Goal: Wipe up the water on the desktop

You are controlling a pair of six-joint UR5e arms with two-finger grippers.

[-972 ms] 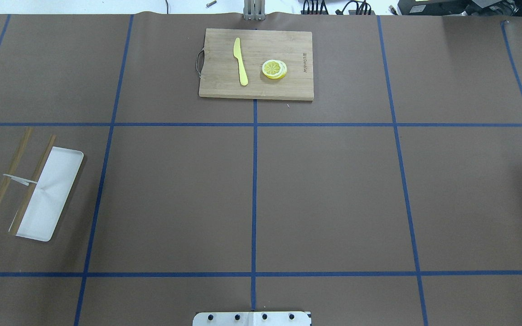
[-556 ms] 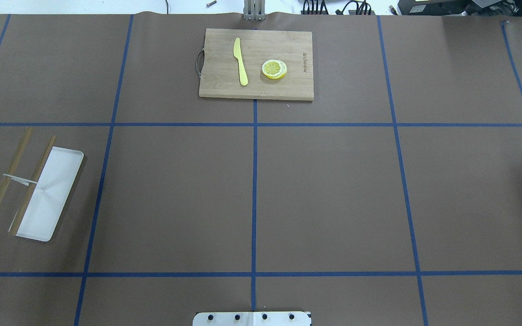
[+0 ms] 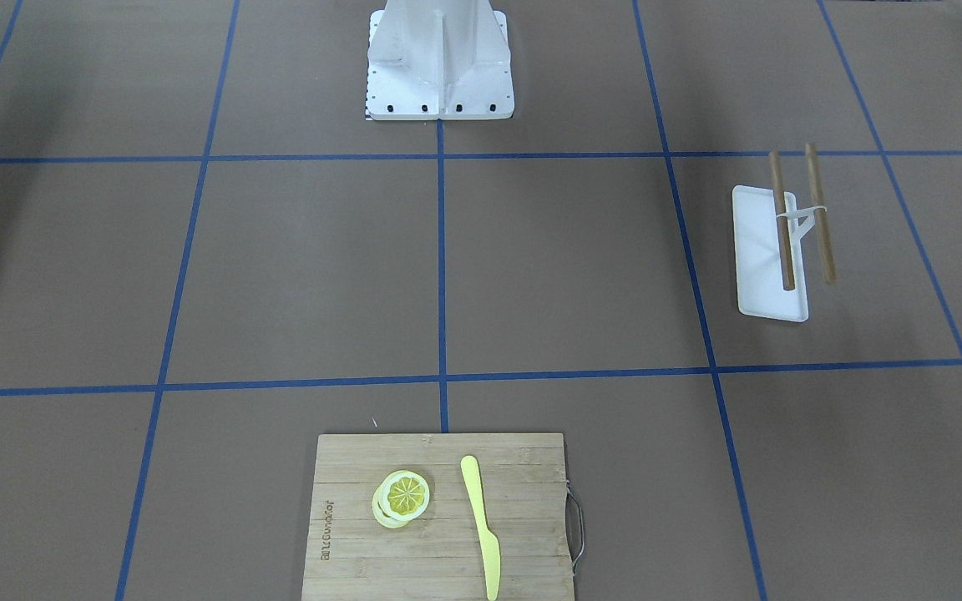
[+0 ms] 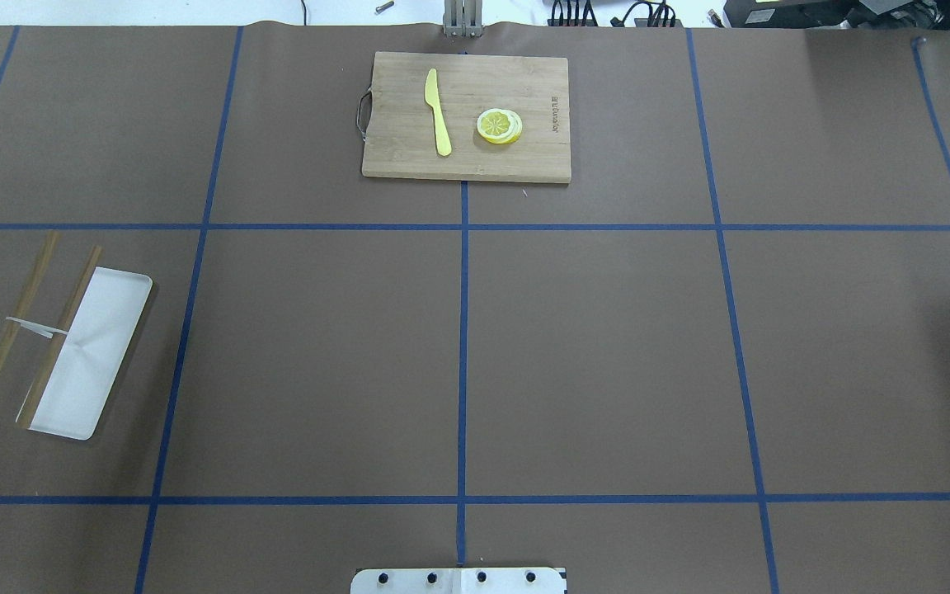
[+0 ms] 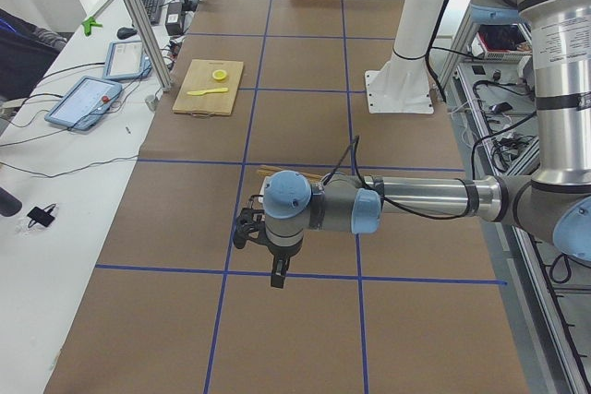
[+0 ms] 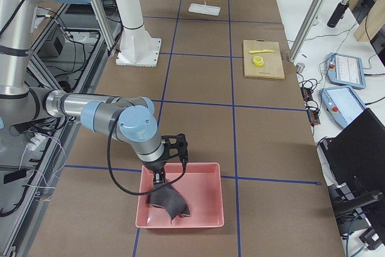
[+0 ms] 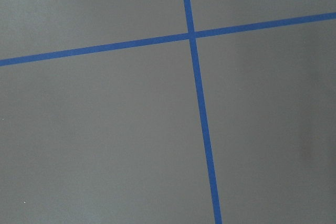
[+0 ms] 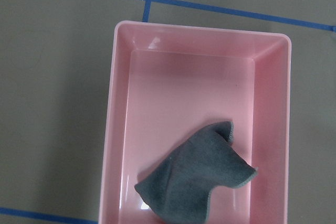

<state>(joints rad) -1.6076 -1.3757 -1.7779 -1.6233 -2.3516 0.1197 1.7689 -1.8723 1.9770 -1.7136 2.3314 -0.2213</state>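
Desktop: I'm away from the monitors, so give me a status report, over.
Right hand over pink bin, grey cloth inside; left hand above desktop. Open or shut: cannot tell. Desktop looks dry. Cutting board at far edge.

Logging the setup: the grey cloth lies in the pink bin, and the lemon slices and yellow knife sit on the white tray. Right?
Not quite: the lemon slices and yellow knife sit on the bamboo cutting board, not the white tray, as the overhead exterior view shows. The grey cloth does lie in the pink bin.
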